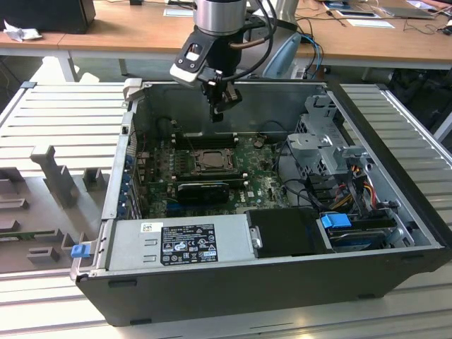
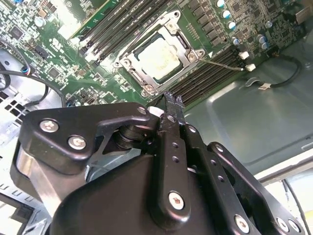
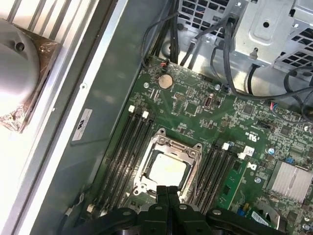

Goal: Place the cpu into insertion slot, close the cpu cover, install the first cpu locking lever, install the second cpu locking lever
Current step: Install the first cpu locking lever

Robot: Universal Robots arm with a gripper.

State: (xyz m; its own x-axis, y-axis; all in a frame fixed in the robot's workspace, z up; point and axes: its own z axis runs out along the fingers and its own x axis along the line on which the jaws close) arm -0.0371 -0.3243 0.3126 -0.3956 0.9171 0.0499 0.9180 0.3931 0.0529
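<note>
The cpu [image 1: 210, 161] lies flat in its socket on the green motherboard; its pale square top shows in both wrist views [image 2: 159, 53] [image 3: 166, 171]. The cpu cover [image 2: 146, 81], a silver metal frame [image 3: 193, 152], lies down around it. A thin wire lever [image 2: 224, 64] runs out from one corner of the socket. My gripper [image 1: 217, 116] hangs above the socket, towards the case's back wall. Its black fingers [image 2: 172, 100] are pressed together and hold nothing, and in the first wrist view the gripper [image 3: 167, 191] is just over the socket's edge.
The open case [image 1: 395, 212] holds a power supply [image 1: 187, 244] at the front, and a drive cage [image 1: 328, 141] with cables [image 1: 360, 185] on the exterior view's right. Memory slots [image 3: 128, 142] flank the socket. A finned heatsink [image 3: 288, 178] sits nearby. A grey fixture [image 1: 53, 176] stands outside the case.
</note>
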